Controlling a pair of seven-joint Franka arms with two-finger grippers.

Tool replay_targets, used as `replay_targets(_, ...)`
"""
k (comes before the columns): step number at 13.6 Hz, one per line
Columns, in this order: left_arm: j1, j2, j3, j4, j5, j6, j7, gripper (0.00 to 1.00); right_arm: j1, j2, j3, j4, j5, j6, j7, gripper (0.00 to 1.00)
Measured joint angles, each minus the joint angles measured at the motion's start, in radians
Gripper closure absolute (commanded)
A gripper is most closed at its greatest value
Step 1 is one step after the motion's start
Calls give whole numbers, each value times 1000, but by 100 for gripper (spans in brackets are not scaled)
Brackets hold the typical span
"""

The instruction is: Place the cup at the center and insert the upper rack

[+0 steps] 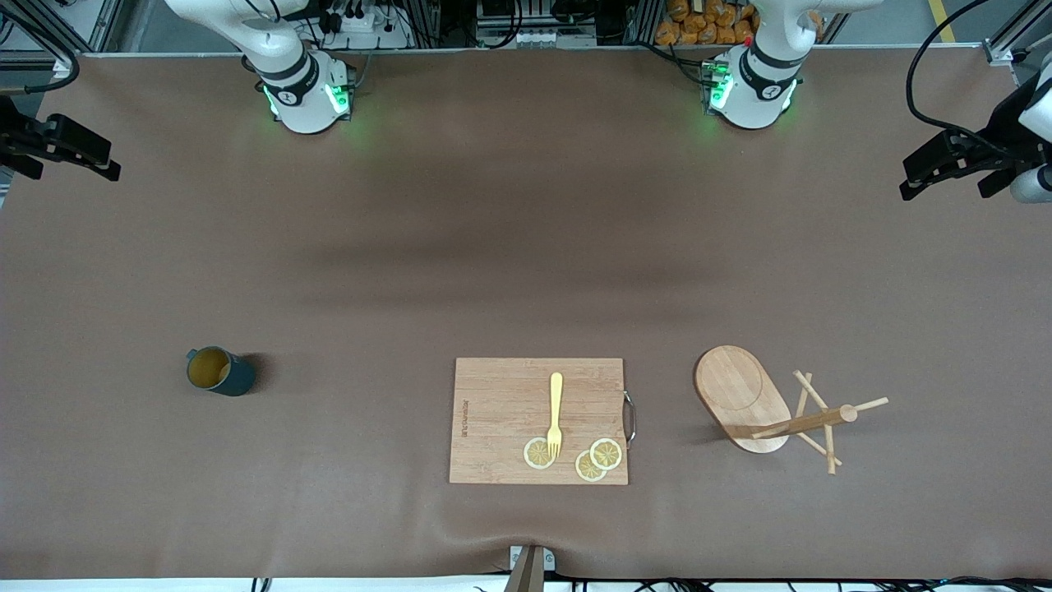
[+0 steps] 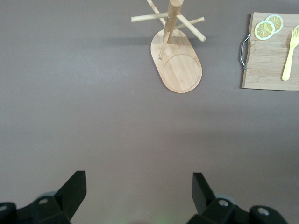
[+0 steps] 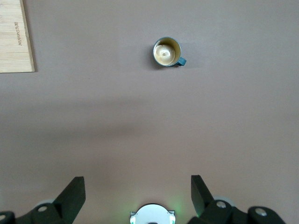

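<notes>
The dark teal ribbed cup (image 1: 218,372) (image 3: 167,52) stands upright toward the right arm's end of the table, its tan inside showing. The wooden upper rack (image 1: 772,407) (image 2: 176,60), with an oval base, a post and crossing pegs, stands toward the left arm's end. My right gripper (image 1: 76,171) (image 3: 136,186) hangs open and empty high over the right arm's end, well apart from the cup. My left gripper (image 1: 945,191) (image 2: 138,186) hangs open and empty high over the left arm's end, apart from the rack. The center (image 1: 526,271) is bare brown covering.
A wooden cutting board (image 1: 538,419) (image 2: 271,51) with a metal handle lies between cup and rack. On it are a yellow fork (image 1: 555,415) and three lemon slices (image 1: 592,459). The right arm's white base (image 3: 152,215) shows under its gripper.
</notes>
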Motion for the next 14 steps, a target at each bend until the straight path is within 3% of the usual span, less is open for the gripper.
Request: replay_targets(14, -12, 38, -1, 24, 0, 5, -19, 0, 3, 1, 9, 0, 12, -3, 123, 0)
